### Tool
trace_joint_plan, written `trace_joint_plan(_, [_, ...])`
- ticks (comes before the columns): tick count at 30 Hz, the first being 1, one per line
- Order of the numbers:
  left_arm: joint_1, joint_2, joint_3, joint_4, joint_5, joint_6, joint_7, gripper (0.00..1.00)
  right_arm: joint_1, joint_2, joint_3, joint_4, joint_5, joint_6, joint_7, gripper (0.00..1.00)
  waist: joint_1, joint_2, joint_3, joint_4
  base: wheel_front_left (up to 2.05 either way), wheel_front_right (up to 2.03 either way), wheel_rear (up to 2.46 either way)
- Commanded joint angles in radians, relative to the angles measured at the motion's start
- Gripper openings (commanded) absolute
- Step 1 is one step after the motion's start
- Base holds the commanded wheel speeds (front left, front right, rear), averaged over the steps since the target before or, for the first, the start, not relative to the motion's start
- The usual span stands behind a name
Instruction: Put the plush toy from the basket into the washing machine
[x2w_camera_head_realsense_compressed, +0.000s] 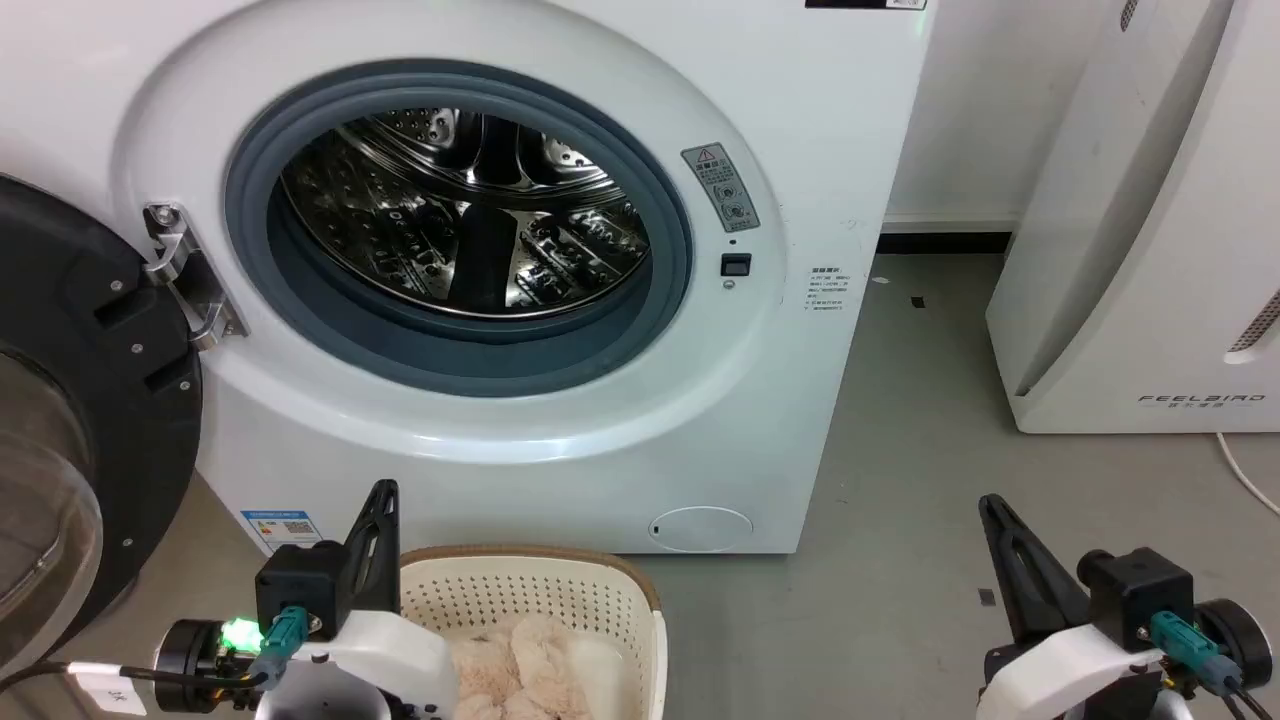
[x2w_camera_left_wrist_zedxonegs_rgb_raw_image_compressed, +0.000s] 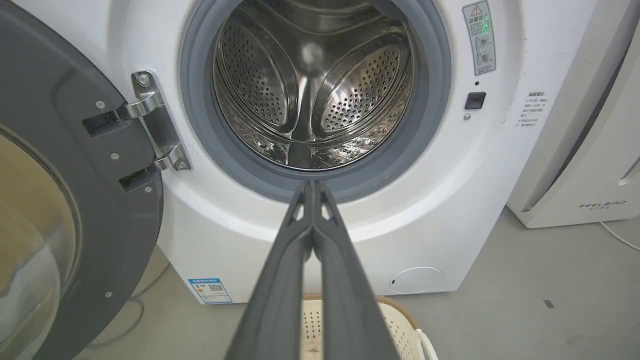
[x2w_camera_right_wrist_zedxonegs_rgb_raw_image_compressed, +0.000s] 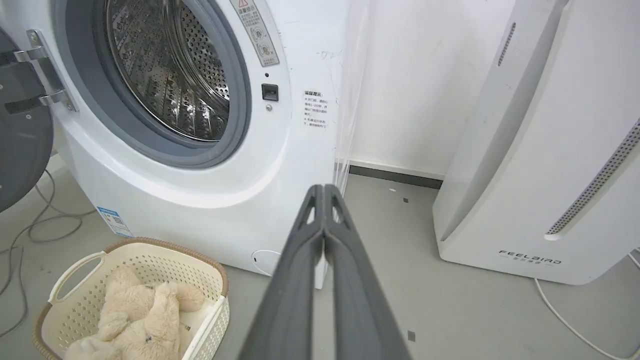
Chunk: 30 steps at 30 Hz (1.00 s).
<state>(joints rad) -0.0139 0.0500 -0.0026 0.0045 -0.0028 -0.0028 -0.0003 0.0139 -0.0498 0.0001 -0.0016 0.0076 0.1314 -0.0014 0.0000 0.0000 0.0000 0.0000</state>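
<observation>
Plush toy (x2w_camera_right_wrist_zedxonegs_rgb_raw_image_compressed: 140, 312): lies in basket (x2w_camera_right_wrist_zedxonegs_rgb_raw_image_compressed: 212, 305), on floor before washing machine (x2w_camera_head_realsense_compressed: 500, 430) | door (x2w_camera_head_realsense_compressed: 110, 400): swung wide, giving drum access | left gripper (x2w_camera_left_wrist_zedxonegs_rgb_raw_image_compressed: 312, 187), right gripper (x2w_camera_right_wrist_zedxonegs_rgb_raw_image_compressed: 324, 190): fingers pressed together, holding nothing | grasp not begun

Bare utility corner: grey floor, white wall, one white appliance.

A smooth matt grey floor (x2w_camera_head_realsense_compressed: 900, 520) runs back to a plain white painted wall (x2w_camera_head_realsense_compressed: 980, 100), with a dark skirting strip (x2w_camera_head_realsense_compressed: 945, 242) along the join. At the right stands a tall white slanted plastic appliance (x2w_camera_head_realsense_compressed: 1150, 250), lettered FEELBIRD low on its front, with bands of fine vent perforations and a dark seam running diagonally down it. A thin white cable (x2w_camera_head_realsense_compressed: 1245, 478) curls over the floor just beside its base. A few small dark square marks (x2w_camera_head_realsense_compressed: 917, 301) dot the floor. In the right wrist view, loose grey cables (x2w_camera_right_wrist_zedxonegs_rgb_raw_image_compressed: 55, 220) loop on the floor at the far left. The light is even and soft, and the shadows are faint.
</observation>
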Motion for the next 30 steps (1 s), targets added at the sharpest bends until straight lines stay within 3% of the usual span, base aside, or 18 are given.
trace_joint_plan(1, [0.014, 0.000, 0.003, -0.005, 0.003, 0.003, 0.000, 0.00, -0.014, 0.000, 0.000, 0.002, -0.008, -0.001, 0.001, 0.00, 0.0000, 0.0000, 0.000, 0.000, 0.00, 0.00, 0.00])
trace_joint_plan(19, [0.014, 0.000, 0.003, -0.005, 0.003, 0.003, 0.000, 0.00, -0.014, 0.000, 0.000, 0.002, -0.008, -0.001, 0.001, 0.00, 0.0000, 0.0000, 0.000, 0.000, 0.00, 0.00, 0.00])
trace_joint_plan(20, [0.000, 0.000, 0.000, 0.000, 0.000, 0.000, 0.000, 1.00, 0.000, 0.000, 0.000, 0.000, 0.000, 0.000, 0.000, 1.00, 0.0000, 0.0000, 0.000, 0.000, 0.00, 0.00, 0.00])
trace_joint_plan(30, [-0.005, 0.000, -0.016, 0.008, -0.008, 0.015, -0.016, 1.00, 0.002, 0.000, -0.017, -0.007, 0.022, 0.000, -0.015, 1.00, 0.0000, 0.0000, 0.003, 0.000, 0.00, 0.00, 0.00])
